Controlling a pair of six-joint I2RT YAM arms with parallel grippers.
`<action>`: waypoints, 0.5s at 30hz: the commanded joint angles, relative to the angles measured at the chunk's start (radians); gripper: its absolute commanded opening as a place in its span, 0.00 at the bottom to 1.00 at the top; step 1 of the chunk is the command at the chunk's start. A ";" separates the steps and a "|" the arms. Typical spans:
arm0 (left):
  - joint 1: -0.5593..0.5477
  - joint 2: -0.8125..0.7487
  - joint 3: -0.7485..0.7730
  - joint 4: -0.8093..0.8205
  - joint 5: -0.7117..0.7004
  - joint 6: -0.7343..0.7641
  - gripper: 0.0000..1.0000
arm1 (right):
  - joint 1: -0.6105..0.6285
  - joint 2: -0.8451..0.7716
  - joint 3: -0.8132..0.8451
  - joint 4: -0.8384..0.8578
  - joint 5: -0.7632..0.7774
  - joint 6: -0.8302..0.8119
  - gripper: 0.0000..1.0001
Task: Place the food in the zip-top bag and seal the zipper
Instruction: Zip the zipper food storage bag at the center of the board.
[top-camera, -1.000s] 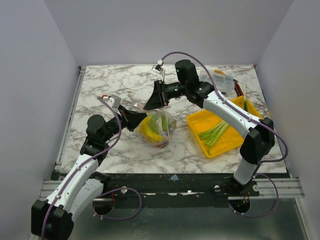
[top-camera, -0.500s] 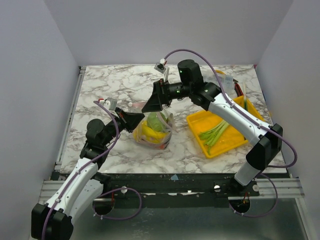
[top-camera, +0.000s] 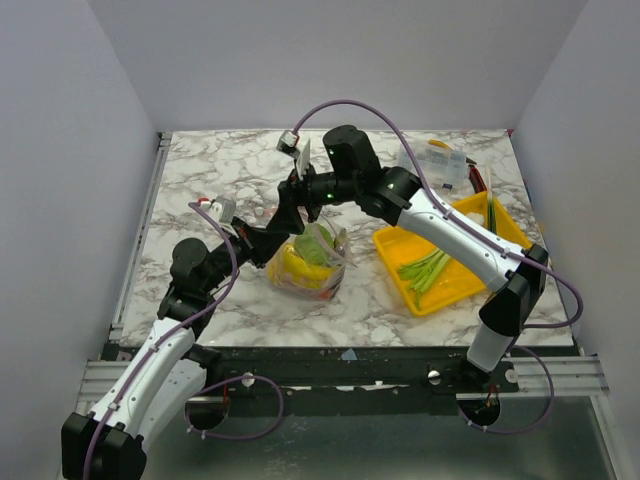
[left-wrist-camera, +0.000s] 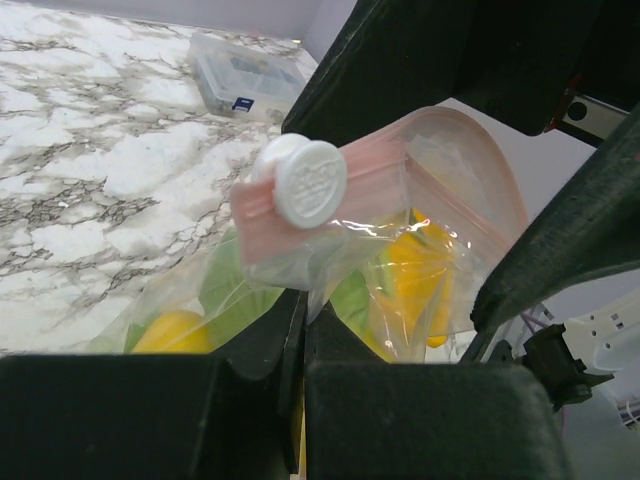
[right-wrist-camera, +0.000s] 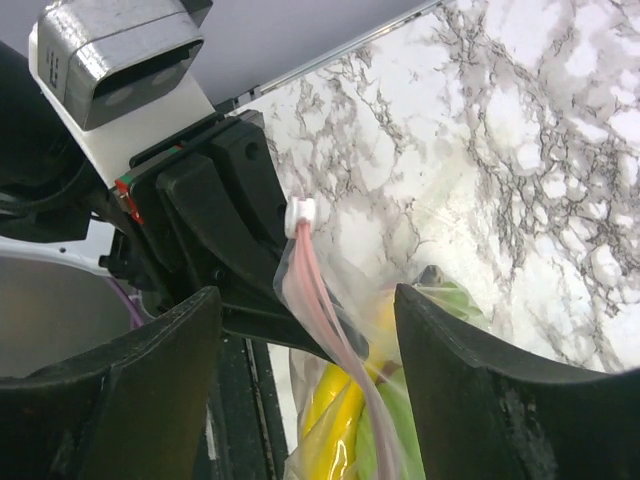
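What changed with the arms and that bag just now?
The right end effector slid left along the mouth of the zip-top bag toward the left end effector and opened; its jaws now straddle the pink zipper without gripping. The bag stayed about as wide. The left end effector stayed shut on the bag's corner, the food stayed inside, and the yellow tray did not move.

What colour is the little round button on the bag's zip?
The button is white, on the pink zipper; clearest in left wrist view.
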 joint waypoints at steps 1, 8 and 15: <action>-0.001 -0.029 0.024 -0.022 0.061 0.036 0.00 | -0.003 -0.034 -0.019 0.003 0.004 -0.007 0.68; -0.001 -0.041 0.028 -0.064 0.074 0.045 0.00 | -0.002 -0.028 -0.051 0.025 -0.023 0.012 0.52; -0.002 -0.051 0.057 -0.113 0.081 0.055 0.00 | 0.010 -0.050 -0.061 0.046 0.052 0.006 0.32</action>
